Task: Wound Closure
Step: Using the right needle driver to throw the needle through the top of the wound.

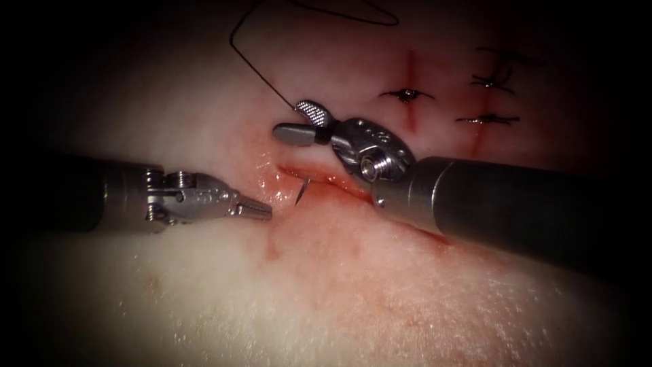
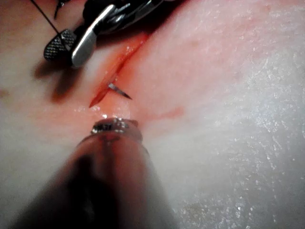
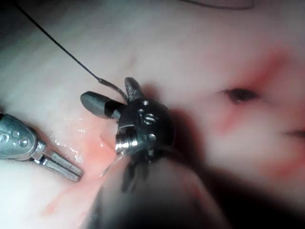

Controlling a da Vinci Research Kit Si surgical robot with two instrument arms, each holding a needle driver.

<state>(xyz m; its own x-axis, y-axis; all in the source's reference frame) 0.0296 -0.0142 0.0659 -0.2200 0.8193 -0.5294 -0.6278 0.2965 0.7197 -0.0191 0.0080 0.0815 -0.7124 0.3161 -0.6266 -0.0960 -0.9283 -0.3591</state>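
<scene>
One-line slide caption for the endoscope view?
Right tool open, empty; left tool shut, empty; needle tip protrudes from the cut in the tissue.

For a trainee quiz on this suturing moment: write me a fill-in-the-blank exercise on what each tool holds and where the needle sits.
1. The right tool has its jaws ____ and grips nothing.
2. The needle has its tip sticking out of the ____, held by neither tool.
3. The left tool, jaws shut, holds ____.
4. The thread runs from the needle's tail end, beside the ____ tool's jaws, up over the tissue.

Missing words: open; cut; nothing; right
</scene>
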